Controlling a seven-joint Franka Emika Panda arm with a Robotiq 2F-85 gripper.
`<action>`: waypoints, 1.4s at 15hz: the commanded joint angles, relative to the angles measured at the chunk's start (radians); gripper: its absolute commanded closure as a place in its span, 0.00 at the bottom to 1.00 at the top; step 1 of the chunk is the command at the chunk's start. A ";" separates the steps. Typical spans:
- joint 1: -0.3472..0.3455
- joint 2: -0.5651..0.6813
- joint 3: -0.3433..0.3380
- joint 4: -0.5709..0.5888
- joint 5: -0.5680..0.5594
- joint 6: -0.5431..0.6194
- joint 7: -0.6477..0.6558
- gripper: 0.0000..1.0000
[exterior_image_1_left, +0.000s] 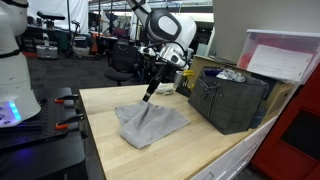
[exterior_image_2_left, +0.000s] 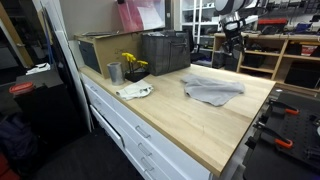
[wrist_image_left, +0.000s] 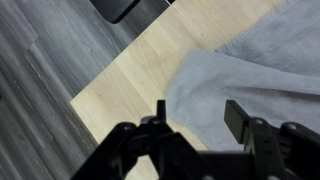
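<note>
A grey cloth (exterior_image_1_left: 150, 122) lies crumpled on the wooden tabletop (exterior_image_1_left: 105, 110), near its far corner; it also shows in the other exterior view as cloth (exterior_image_2_left: 213, 91). My gripper (exterior_image_1_left: 147, 98) hangs well above the cloth's edge, close to the table's end. In the wrist view the gripper (wrist_image_left: 198, 108) stands open, its two black fingers apart over the cloth (wrist_image_left: 250, 60), with nothing between them. The gripper (exterior_image_2_left: 230, 52) is small and dark in that exterior view, and its jaws cannot be made out there.
A dark grey bag (exterior_image_1_left: 228, 100) stands by the wall beside the cloth. A metal cup (exterior_image_2_left: 114, 72), yellow flowers (exterior_image_2_left: 132, 64) and a crumpled white cloth (exterior_image_2_left: 135, 91) sit farther along the counter. The table edge (wrist_image_left: 110, 85) drops to grey floor.
</note>
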 joint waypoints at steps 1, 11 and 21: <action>0.001 -0.061 0.045 -0.033 0.016 0.008 -0.040 0.06; 0.086 0.034 0.201 -0.131 0.078 0.203 -0.104 0.00; 0.108 0.264 0.237 -0.100 0.124 0.294 -0.143 0.00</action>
